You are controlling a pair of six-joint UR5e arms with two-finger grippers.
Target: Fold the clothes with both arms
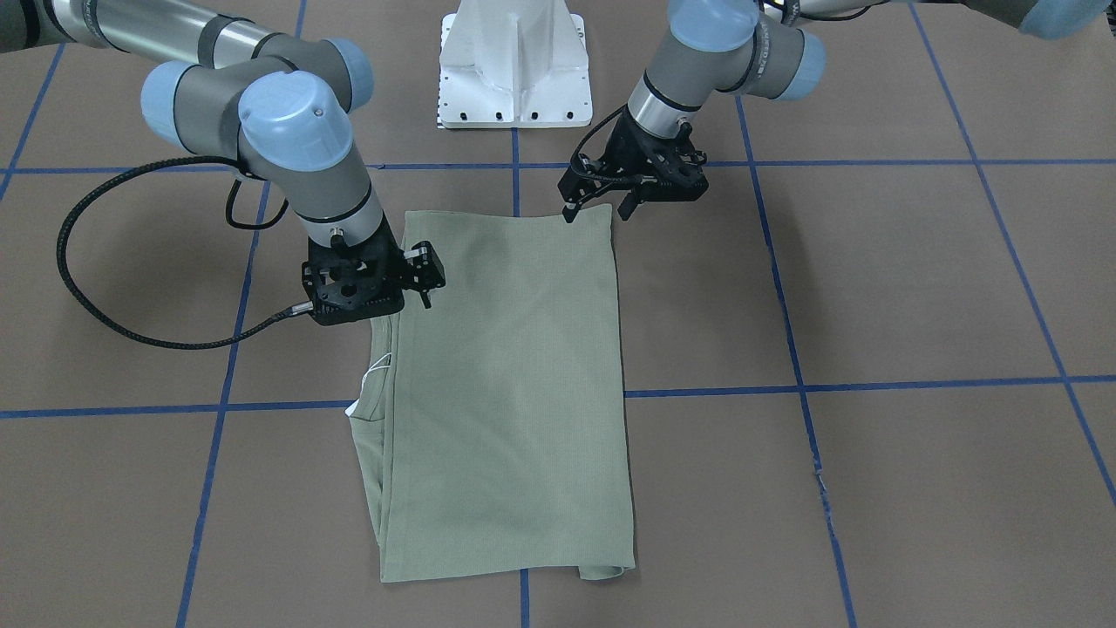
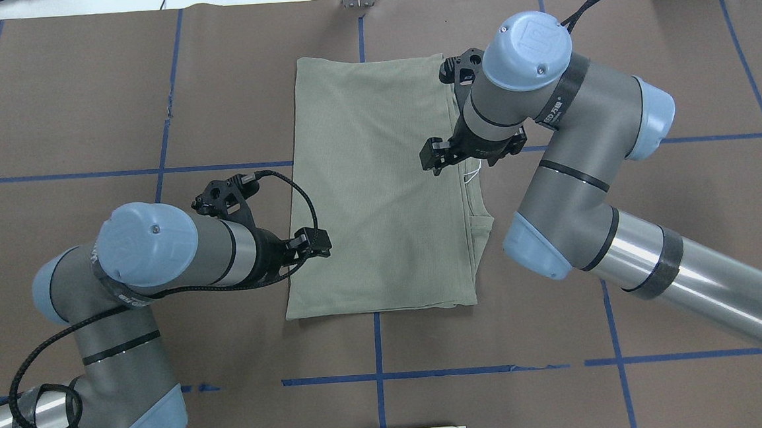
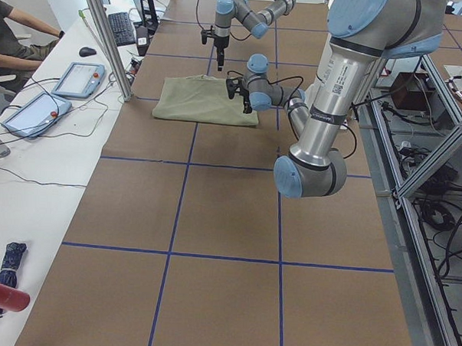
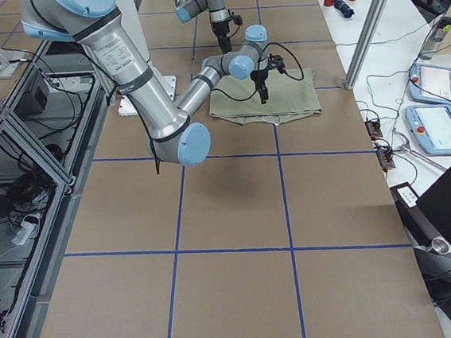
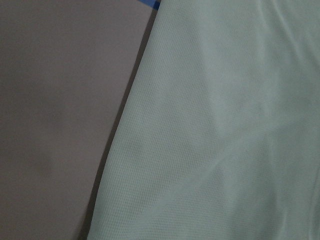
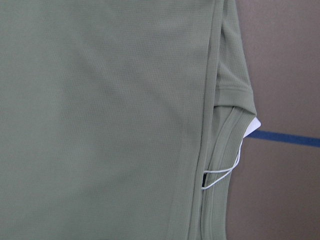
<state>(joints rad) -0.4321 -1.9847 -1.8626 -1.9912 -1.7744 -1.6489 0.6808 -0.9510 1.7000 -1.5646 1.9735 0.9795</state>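
Note:
The clothes are one sage-green knit shirt [image 1: 506, 392] [image 2: 380, 194], lying flat on the brown table as a folded long rectangle. Its ribbed collar and white neck loop [image 6: 225, 170] peek out along one long edge [image 1: 370, 375]. My left gripper [image 1: 599, 209] [image 2: 310, 245] hovers open over the shirt corner nearest the robot base, with nothing between its fingers. My right gripper [image 1: 366, 279] [image 2: 476, 155] points straight down over the collar-side edge and looks open and empty. The left wrist view shows only the shirt's edge [image 5: 215, 125] and bare table.
The white pedestal [image 1: 514, 70] stands just behind the shirt. Blue tape lines [image 1: 837, 384] grid the brown table. A side desk holds tablets [image 3: 78, 78] with a seated person [image 3: 15, 33] beside it. A red object [image 3: 3, 293] lies at that desk's near end.

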